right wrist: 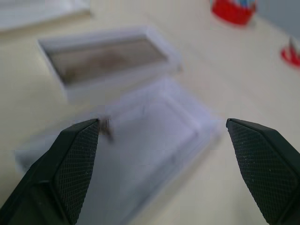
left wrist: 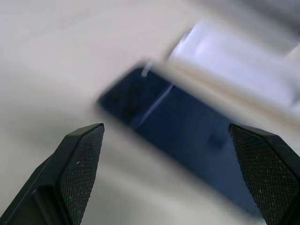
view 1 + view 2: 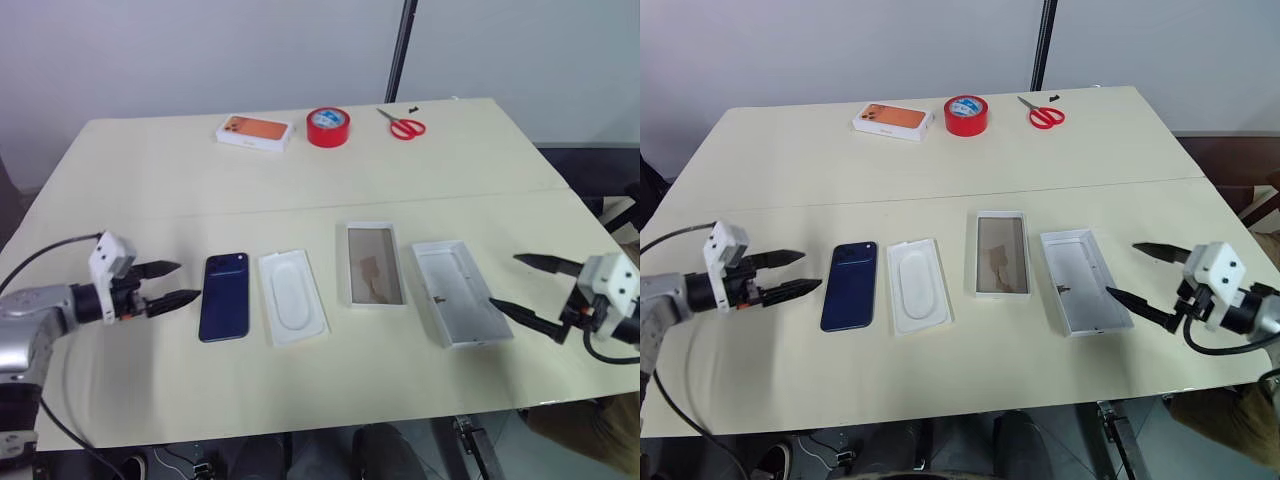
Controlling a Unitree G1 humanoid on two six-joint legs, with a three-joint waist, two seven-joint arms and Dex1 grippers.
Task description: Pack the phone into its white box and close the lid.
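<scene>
Left eye view: the phone [image 3: 224,296] lies flat on the worktop [image 3: 150,160], long axis near-to-far, just right of the left end effector [image 3: 170,283], which is wide open, empty and the nearer one.

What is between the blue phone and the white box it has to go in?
The flat white insert lies on the table between the phone and the white box. Nothing lies between the open left gripper and the phone.
</scene>
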